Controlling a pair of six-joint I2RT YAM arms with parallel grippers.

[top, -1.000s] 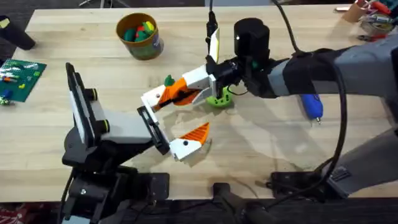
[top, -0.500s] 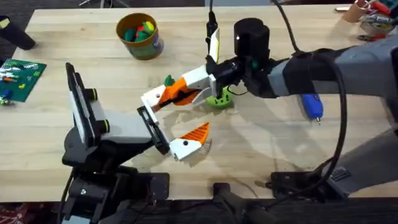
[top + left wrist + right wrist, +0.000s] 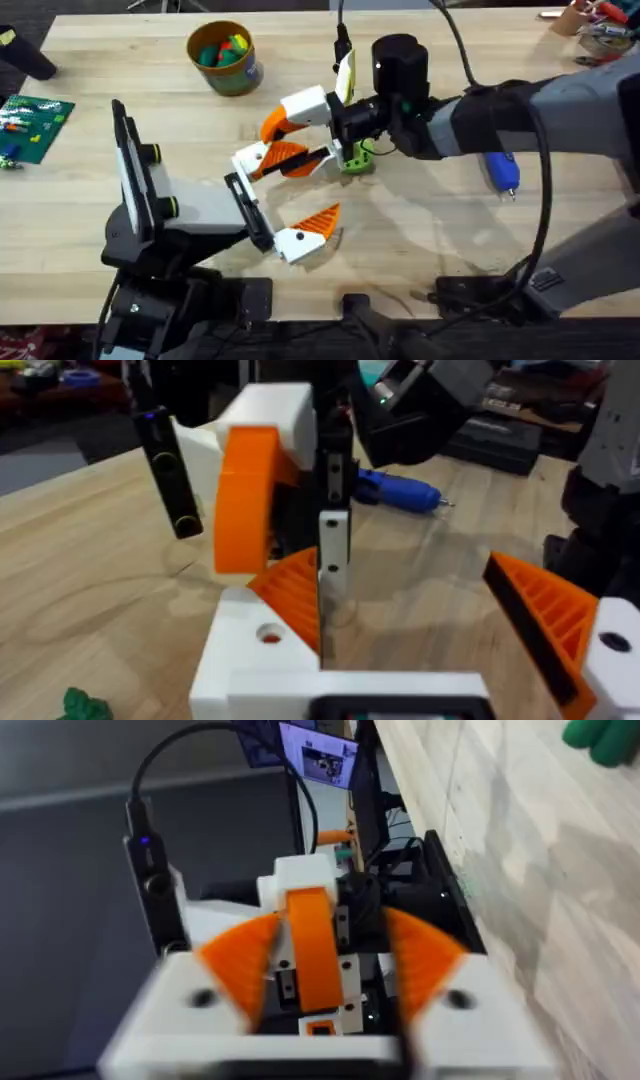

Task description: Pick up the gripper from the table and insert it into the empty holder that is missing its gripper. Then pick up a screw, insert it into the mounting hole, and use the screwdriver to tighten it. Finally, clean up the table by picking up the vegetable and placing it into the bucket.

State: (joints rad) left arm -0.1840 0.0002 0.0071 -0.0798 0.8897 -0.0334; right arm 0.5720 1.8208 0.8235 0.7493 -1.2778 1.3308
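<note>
Orange gripper (image 3: 285,158) clamped in right gripper (image 3: 300,130) sits at the holder (image 3: 250,160); left gripper's (image 3: 275,195) jaws spread. Slide it straight in, no tilting.

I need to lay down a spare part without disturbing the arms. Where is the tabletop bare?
Bare: the table between the screwdriver and the left gripper; also between the bucket and the circuit board. Crowded: around the right gripper.

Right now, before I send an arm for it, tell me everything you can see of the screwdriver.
The screwdriver is bright blue and pen-shaped, plastic by its look, with a thin metal tip. It lies flat on the table at the right, tip toward the near edge, its far end hidden under the right arm. Nothing grips it.
</note>
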